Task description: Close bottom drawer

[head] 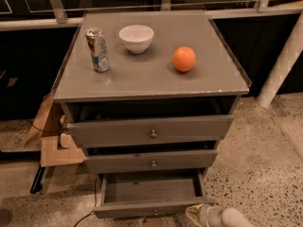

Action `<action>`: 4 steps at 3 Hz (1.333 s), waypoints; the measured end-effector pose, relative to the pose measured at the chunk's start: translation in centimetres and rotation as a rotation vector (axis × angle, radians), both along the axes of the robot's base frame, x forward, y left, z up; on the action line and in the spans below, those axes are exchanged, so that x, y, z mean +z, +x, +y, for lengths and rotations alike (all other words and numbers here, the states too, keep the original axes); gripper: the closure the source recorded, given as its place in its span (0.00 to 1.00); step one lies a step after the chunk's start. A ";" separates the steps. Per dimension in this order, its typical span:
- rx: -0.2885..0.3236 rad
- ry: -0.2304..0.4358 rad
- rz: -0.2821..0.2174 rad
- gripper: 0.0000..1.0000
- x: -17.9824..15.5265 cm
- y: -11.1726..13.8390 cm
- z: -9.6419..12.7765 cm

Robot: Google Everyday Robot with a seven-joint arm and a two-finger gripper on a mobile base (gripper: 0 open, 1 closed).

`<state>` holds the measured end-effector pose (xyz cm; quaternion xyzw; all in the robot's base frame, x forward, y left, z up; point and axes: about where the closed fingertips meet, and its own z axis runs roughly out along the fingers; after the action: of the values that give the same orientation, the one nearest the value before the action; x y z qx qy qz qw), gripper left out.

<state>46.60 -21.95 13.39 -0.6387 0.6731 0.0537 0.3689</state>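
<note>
**At cabinet foot: bottom drawer open, gripper at its right front corner**

Item: bottom drawer [151, 206]. Grey wood, with the slimmest front panel of the three and a small round knob [155, 212] at centre, just above the lower edge of the view. Location: lowest bay of the grey cabinet [151, 82], pulled well out toward the camera. Its inside floor is exposed and appears to hold nothing.

Item: gripper [201, 213]. Pale, at the bottom right of the view, with the arm running off to the right. It sits just beside the right end of the drawer's front panel. Contact with the panel cannot be confirmed, but the gripper is closed. Nothing is seen in its hold.

Step in hand, by judgement: approach made, closing push not yet done.

Next move calls for: a flat, straight push on the front panel toward the cabinet. Pushing nearer the centre than the corner would keep the drawer from skewing on its runners.

Neighbouring items: middle drawer [151, 161], slightly out; top drawer [150, 132], partly out. Neither belongs to the task.
</note>
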 end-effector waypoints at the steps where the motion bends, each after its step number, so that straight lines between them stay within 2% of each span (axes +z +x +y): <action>1: 0.003 0.011 -0.029 1.00 -0.3 1.5 0.2; 4: 0.006 0.016 -0.085 1.00 -0.3 7.4 0.7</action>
<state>54.03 -21.29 13.08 -0.6393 0.6546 0.0329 0.4021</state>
